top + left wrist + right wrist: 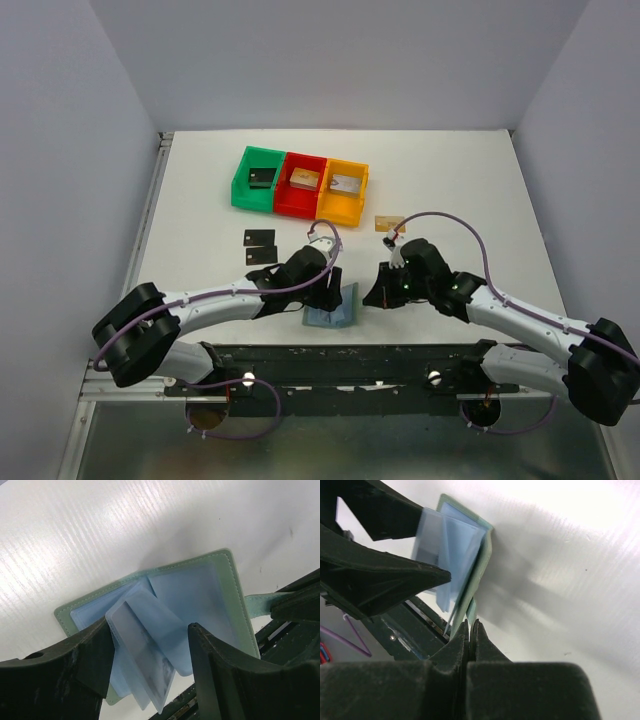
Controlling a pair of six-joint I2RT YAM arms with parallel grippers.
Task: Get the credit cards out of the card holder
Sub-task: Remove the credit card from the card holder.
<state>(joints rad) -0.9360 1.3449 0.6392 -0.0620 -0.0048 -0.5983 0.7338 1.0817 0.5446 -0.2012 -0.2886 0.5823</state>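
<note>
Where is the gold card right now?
In the top view, the gold card lies flat on the table, just right of the orange bin, beyond the right end effector.

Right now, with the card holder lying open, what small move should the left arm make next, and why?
Probably close the left jaws on the clear sleeve standing between them. They are open astride it, a greyish card seems to show inside, and the right jaws are shut on the card holder's tab, steadying it.

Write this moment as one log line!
left gripper: open around pocket | right gripper: shut on card holder tab | black cards, gold card: on table
</note>
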